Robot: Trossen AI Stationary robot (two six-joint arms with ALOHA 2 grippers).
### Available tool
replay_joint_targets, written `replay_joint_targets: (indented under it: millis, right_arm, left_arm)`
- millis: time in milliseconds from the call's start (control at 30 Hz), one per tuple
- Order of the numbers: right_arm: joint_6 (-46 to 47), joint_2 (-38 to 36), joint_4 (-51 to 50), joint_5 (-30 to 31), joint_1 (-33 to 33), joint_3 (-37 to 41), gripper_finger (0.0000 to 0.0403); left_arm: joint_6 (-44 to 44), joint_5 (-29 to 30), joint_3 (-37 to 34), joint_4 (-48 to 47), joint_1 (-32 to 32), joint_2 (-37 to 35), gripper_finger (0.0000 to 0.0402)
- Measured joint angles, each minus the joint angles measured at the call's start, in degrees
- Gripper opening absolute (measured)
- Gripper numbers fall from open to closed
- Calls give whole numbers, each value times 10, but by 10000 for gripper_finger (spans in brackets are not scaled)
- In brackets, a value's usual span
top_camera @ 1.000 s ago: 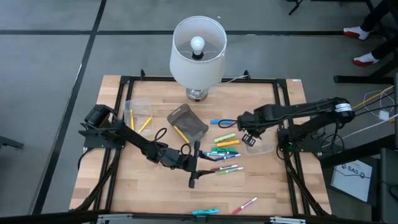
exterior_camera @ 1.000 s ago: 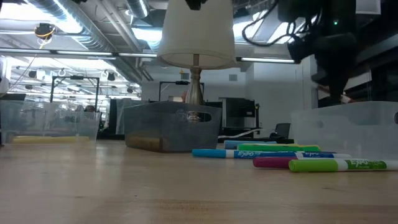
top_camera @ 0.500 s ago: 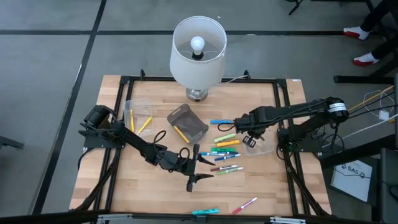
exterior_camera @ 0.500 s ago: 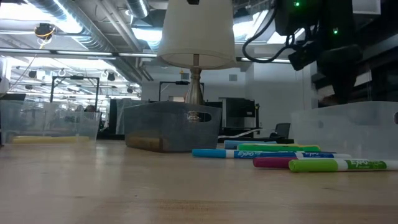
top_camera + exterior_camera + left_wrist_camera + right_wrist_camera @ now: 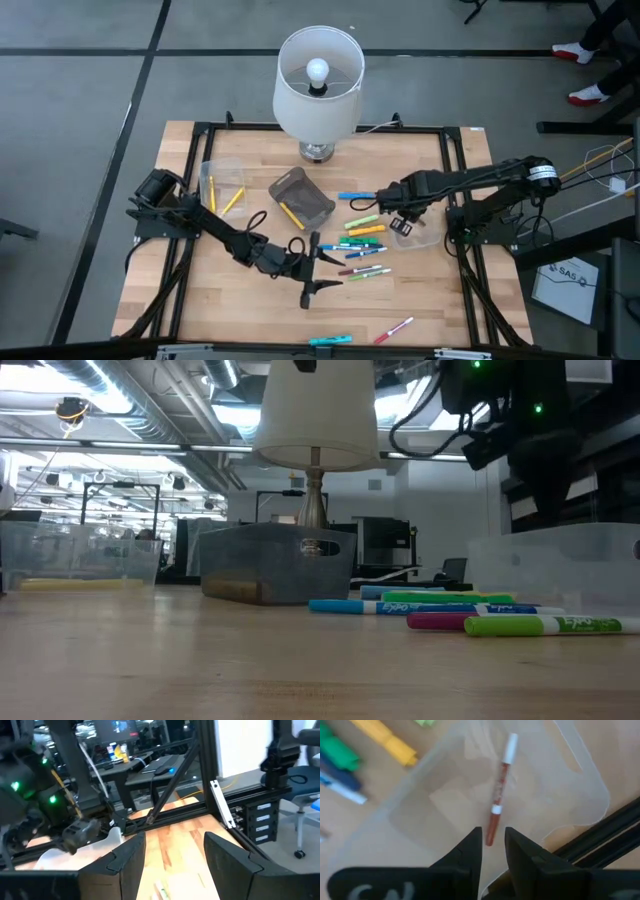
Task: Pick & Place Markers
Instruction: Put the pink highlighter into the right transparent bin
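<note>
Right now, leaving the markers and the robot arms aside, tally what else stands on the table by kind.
Lamp: 1
Clear bin: 2, the left clear bin and the right clear bin
Dark basket: 1
Total: 4

The counter (image 5: 240, 300) is pale wood planks with a smooth, slightly satin finish, edged by a matt black metal frame (image 5: 455, 170). Markers (image 5: 540, 625) look like glossy plastic with printed barrels. Lower right of the high view there's a clear plastic bin (image 5: 445, 815), shiny and see-through. The lamp (image 5: 318, 85) has a matt white cloth-looking shade on a shiny metal base. The right claw (image 5: 492, 845) is dull black plastic.
</note>
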State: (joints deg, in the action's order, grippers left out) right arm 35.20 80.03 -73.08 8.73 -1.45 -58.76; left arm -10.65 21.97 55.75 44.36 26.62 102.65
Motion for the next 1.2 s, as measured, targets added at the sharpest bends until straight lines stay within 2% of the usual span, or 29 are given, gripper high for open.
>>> replay_joint_targets:
  millis: [233, 500, 800, 1200]
  right_arm:
    - [-12, 0, -45, -8, -3, -89, 84]
    - [-5, -1, -27, -7, -41, -178, 84]
    - [34, -1, 40, -15, -130, -164, 84]
    - [2, 2, 204, -34, -259, -140, 84]
  left_arm:
    - [5, 63, 0, -6, 8, 0, 196]
    - [25, 66, 0, -14, 8, 0, 196]
    - [24, 66, 0, -14, 19, 0, 196]
    - [25, 70, 0, -14, 18, 0, 196]
